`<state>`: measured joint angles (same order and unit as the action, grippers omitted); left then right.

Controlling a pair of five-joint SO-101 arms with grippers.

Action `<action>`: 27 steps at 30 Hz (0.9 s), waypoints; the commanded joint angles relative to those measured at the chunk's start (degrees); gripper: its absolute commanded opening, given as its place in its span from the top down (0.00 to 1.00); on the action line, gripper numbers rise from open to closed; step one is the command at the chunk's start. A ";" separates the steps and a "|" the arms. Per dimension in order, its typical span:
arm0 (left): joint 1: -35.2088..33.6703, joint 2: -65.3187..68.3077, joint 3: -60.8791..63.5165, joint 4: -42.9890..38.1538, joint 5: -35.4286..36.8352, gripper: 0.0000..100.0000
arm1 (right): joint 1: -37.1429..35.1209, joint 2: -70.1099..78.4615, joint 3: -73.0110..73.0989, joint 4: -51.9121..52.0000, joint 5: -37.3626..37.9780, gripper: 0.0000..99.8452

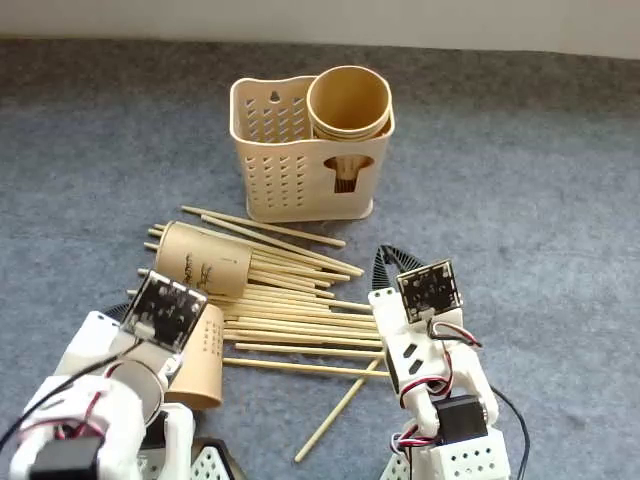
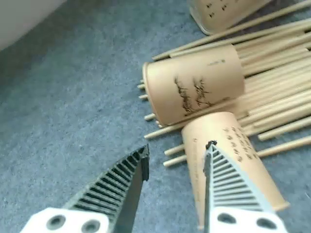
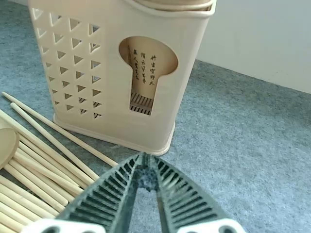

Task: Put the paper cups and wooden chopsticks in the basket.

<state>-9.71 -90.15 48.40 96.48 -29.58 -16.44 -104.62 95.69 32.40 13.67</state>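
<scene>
At the table (image 1: 540, 200), I am holding my left fingers (image 2: 124, 179) spread at the nearer tan paper cup (image 2: 228, 160), which is lying on its side across the pale wooden chopsticks (image 1: 300, 320). For a good grip, I am judging, one finger should go on each side of the cup wall, closing gently to avoid crushing it. My right fingers (image 3: 121, 189) are pressed together, empty, facing the beige perforated plastic basket (image 3: 97, 73). The count: two loose cups, the second cup (image 1: 205, 260) lying farther along the pile; nested cups (image 1: 348, 100) in the basket, number unclear; well over a dozen chopsticks.
</scene>
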 commanded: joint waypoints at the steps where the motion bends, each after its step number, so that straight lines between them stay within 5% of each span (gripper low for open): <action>1: 7.96 14.29 -7.69 3.25 -0.18 0.81 | 0.57 -0.75 5.41 0.13 0.97 0.99; 10: 12.44 16.66 -7.78 3.16 -6.07 0.69 | 0.57 -0.75 5.49 0.13 1.14 0.99; 19: -1.10 28.53 -8.48 -7.74 -2.11 0.71 | 0.31 -0.75 5.67 0.13 5.01 0.99; 27: -5.67 42.15 -11.47 -12.66 0.62 0.72 | 0.22 -0.75 5.67 0.13 5.19 0.99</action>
<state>-12.53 -53.14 42.15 85.32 -29.93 -16.44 -104.62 95.69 32.40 17.80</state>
